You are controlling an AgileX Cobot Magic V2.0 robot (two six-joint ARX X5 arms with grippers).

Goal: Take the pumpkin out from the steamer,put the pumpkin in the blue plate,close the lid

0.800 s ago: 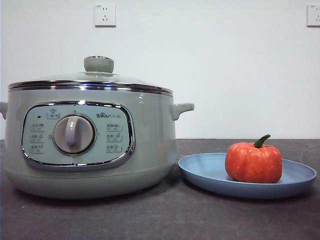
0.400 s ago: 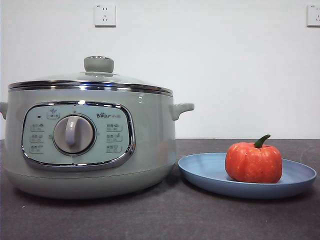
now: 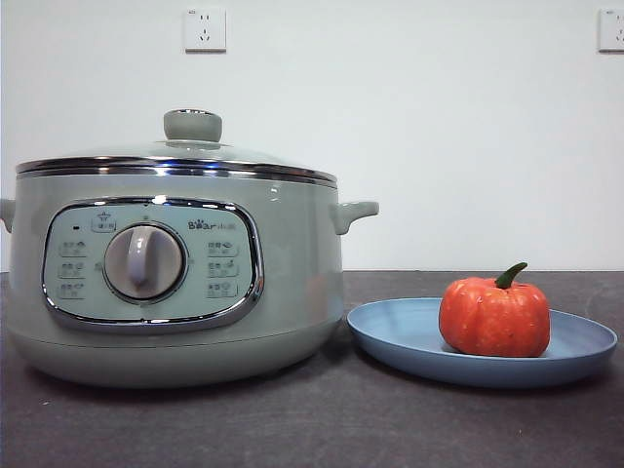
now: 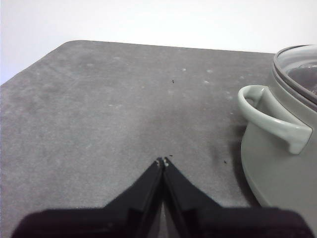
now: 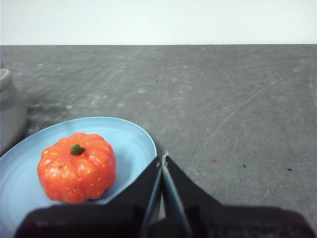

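Observation:
The pale green steamer (image 3: 175, 283) stands at the left of the front view with its glass lid (image 3: 185, 156) seated on top, knob up. To its right the orange pumpkin (image 3: 494, 317) sits upright in the blue plate (image 3: 409, 336). In the right wrist view the pumpkin (image 5: 77, 167) rests on the plate (image 5: 131, 139), and my right gripper (image 5: 163, 157) is shut and empty just beside the plate's rim. My left gripper (image 4: 163, 161) is shut and empty over bare table, a short way off the steamer's side handle (image 4: 272, 119).
The dark grey table (image 3: 322, 429) runs to a white wall with two sockets (image 3: 205, 29). Neither arm shows in the front view. The table's far corner (image 4: 74, 44) shows in the left wrist view.

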